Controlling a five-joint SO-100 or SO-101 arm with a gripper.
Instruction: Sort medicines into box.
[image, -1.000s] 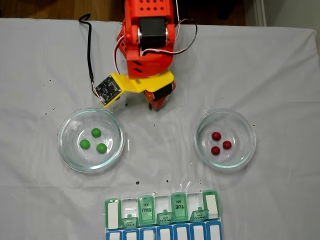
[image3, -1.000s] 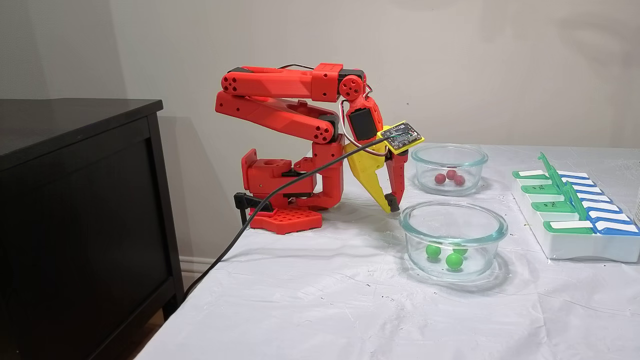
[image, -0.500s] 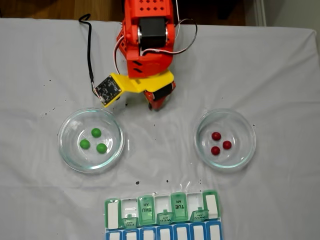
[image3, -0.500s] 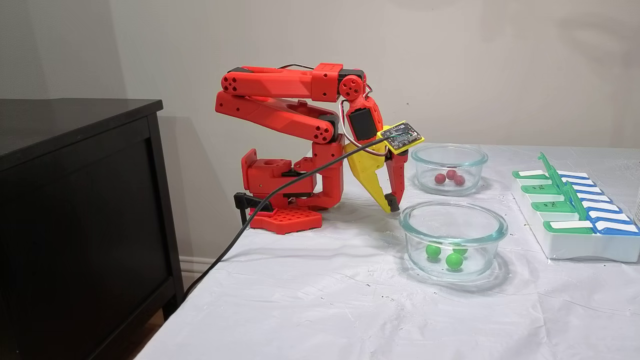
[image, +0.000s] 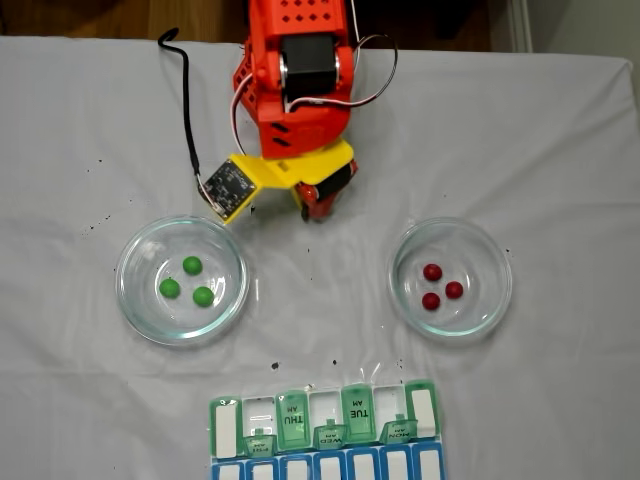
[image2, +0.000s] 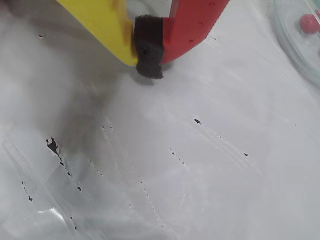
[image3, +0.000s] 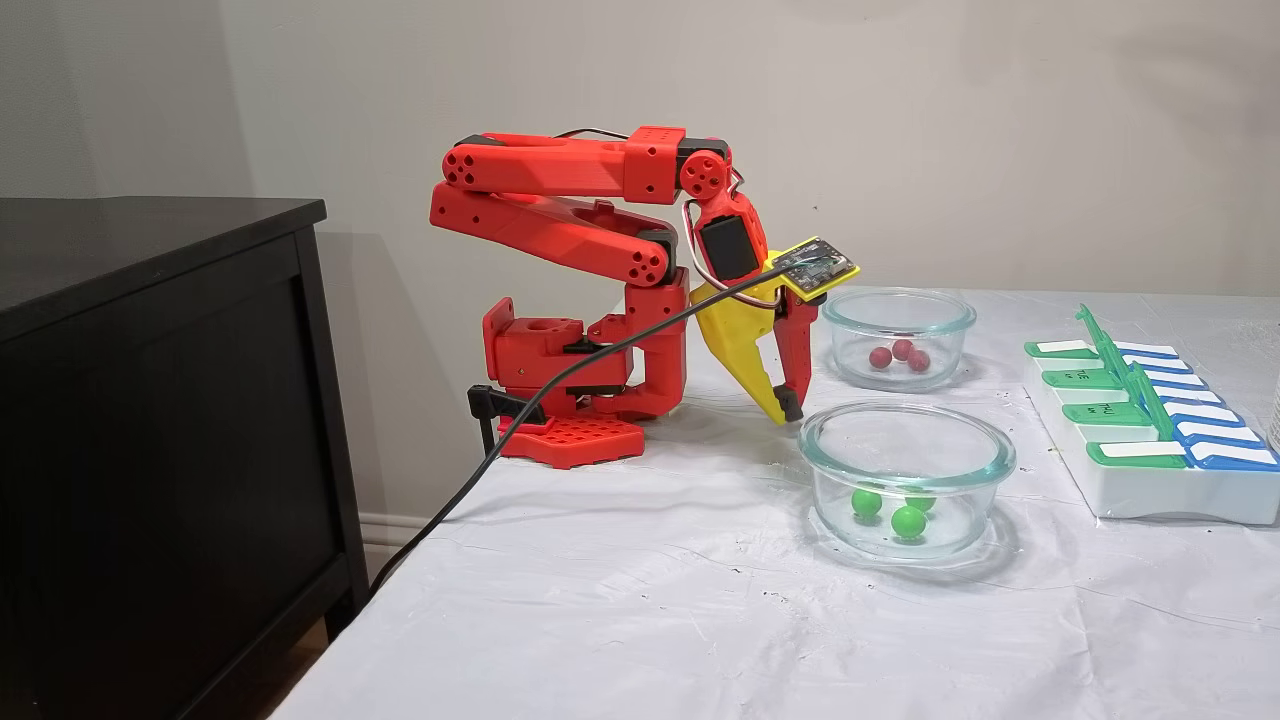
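Observation:
Three green medicines (image: 192, 265) (image3: 907, 520) lie in a clear glass bowl (image: 135, 310) on the left of the top-down fixed view. Three dark red medicines (image: 432, 271) (image3: 902, 349) lie in a second bowl (image: 492, 310) on the right; one (image2: 309, 22) shows in the wrist view's top right corner. The box (image: 232, 425) (image3: 1140, 495), with green and blue lids, sits at the near edge, several green lids raised. My gripper (image: 313, 210) (image2: 148, 52) (image3: 785, 408) hangs just above the cloth between the bowls, near the arm's base. It is shut with nothing in it, its black foam pad pressed between the yellow and red fingers.
A white cloth (image: 320, 330) with small dark specks covers the table. A black cable (image: 185, 100) runs from the camera board (image: 228, 188) off the far edge. A black cabinet (image3: 150, 400) stands beside the table in the side fixed view.
The wrist has turned slightly, so the camera board has shifted a little to the right in the top-down view. Pills, bowls and box have not moved.

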